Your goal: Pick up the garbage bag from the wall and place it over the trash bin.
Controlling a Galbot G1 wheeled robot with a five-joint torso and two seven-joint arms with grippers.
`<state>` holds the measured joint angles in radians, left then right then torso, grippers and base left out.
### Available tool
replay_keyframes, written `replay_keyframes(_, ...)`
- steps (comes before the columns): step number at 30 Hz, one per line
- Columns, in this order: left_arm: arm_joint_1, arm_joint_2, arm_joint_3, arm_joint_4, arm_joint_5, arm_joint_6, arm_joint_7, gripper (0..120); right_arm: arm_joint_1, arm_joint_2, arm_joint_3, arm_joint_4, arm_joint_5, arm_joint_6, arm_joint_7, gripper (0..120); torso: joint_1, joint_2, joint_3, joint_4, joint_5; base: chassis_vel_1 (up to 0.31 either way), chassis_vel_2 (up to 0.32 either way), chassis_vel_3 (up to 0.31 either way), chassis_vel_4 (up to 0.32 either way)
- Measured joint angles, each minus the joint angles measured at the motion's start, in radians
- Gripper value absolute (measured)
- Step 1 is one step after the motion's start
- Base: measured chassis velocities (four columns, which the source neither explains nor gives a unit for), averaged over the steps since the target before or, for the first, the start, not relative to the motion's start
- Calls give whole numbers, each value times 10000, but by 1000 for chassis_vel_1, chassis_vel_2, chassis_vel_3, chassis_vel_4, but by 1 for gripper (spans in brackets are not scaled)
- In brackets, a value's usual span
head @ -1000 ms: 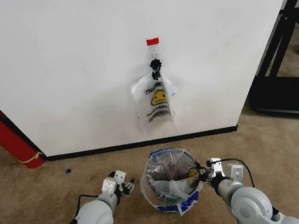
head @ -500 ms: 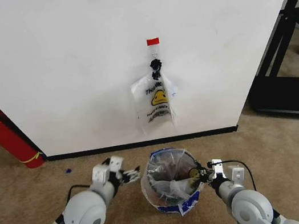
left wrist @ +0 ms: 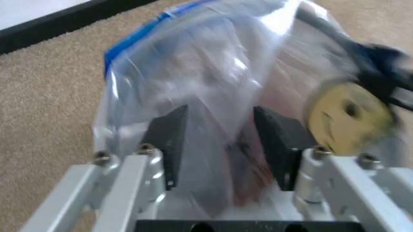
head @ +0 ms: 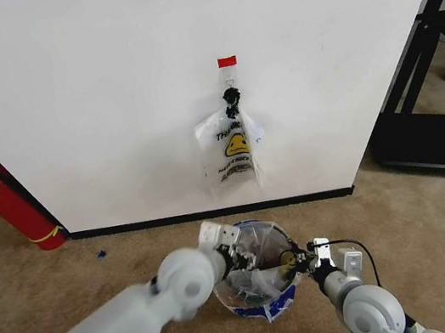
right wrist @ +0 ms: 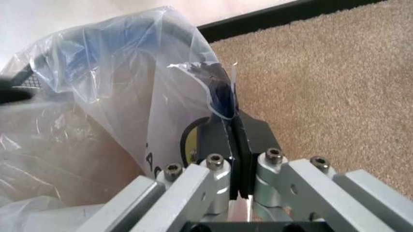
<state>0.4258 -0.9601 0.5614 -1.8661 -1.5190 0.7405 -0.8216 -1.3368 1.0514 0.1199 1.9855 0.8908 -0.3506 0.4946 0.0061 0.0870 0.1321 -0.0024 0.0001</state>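
The garbage bag, crinkly clear plastic with blue patches and a yellow smiley, is draped over the trash bin on the carpet below the wall. My right gripper is at the bin's right rim, shut on the bag's edge; in the right wrist view its gripper pinches the plastic flat. My left gripper is at the bin's left rim, open. In the left wrist view, that gripper straddles a loose fold of the bag.
A similar smiley bag hangs from a black clip under red tape. A red fire extinguisher stands at the left. A black frame stands at the right. Open carpet surrounds the bin.
My left arm has swung right from the carpet beside the bin to the bin's left rim, its fingers now around a fold of the bag. The right gripper has stayed put.
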Motion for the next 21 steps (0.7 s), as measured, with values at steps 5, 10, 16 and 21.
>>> replay_keyframes(5, -512, -617, 840, 1175, -118, -17, -319, 16, 22, -48, 45, 33, 18, -1, 12, 0, 0, -1, 0, 2, 4, 0, 0, 0, 0)
replay_keyframes(10, -593, -852, 1455, 1605, 49, -26, -530, 0, 4, -80, 68, 61, 20, -3, 19, 0, 0, -1, 0, 2, 4, 0, 0, 0, 0)
replay_keyframes(16, -736, -1123, 2262, 1700, 166, -35, -720, 0, -16, -58, 69, 84, -8, -5, 23, 0, 0, -1, -1, 3, 2, 0, 0, 0, 0)
replay_keyframes(21, -871, -1647, 2717, 2243, 216, -41, -751, 0, -35, -24, 73, 94, -83, -6, 22, 0, 0, -1, -1, 3, 0, 0, 0, 0, 0)
